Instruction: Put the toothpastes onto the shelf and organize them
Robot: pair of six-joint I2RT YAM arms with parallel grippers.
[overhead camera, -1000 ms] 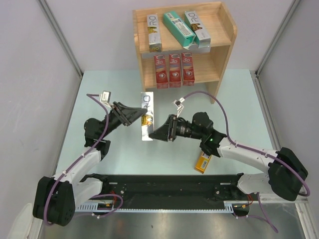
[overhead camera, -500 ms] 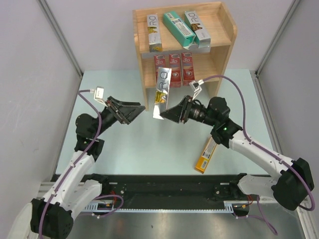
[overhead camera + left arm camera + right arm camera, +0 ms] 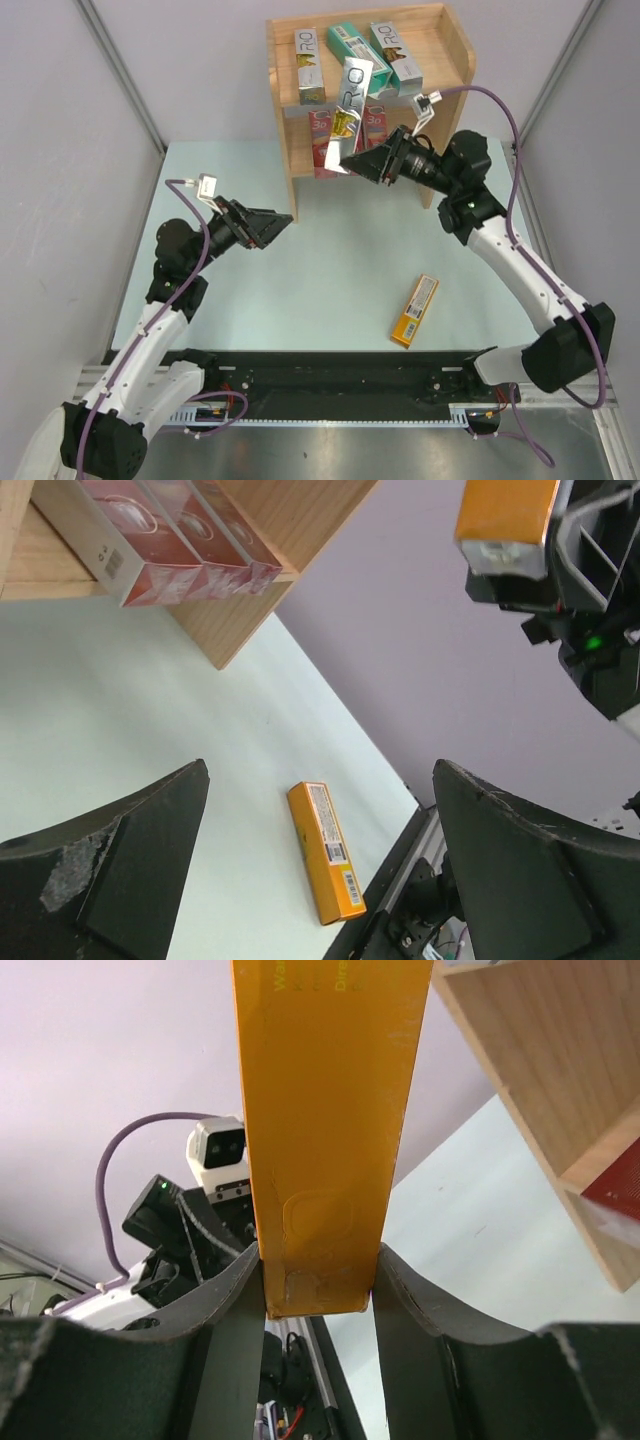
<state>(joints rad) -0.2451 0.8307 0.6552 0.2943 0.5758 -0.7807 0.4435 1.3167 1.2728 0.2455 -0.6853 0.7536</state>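
So the wooden shelf (image 3: 447, 52) sits at the far edge of the worktop (image 3: 300, 290), and it's already got stuff in it. The top tier has a silver carton (image 3: 308, 66) at the left end and a teal one (image 3: 346, 40) lying at an angle near the middle. A second silver carton with a teal edge (image 3: 398, 55) lies just right of that. The lower tier holds three red cartons (image 3: 170, 530) packed side by side, touching each other, with their ends poking out at the front edge.

The right fingers (image 3: 358, 160) are clamped tight on the bottom end of another silver carton (image 3: 351, 92), which shows an orange face on the wrist camera. It's up in the air right in front of the shelf, mostly upright but leaning a bit. Its top end overlaps the front of the top tier and its lower end covers part of the red ones. From these angles I honestly can't tell if it's touching the shelf.

The left fingers (image 3: 272, 226) are spread as wide as they go with nothing between them. They hang above the left half of the worktop, pointing toward the shelf's left leg.

One orange carton (image 3: 415, 310) lies flat on the worktop by itself, toward the near right, well apart from the shelf and both arms.
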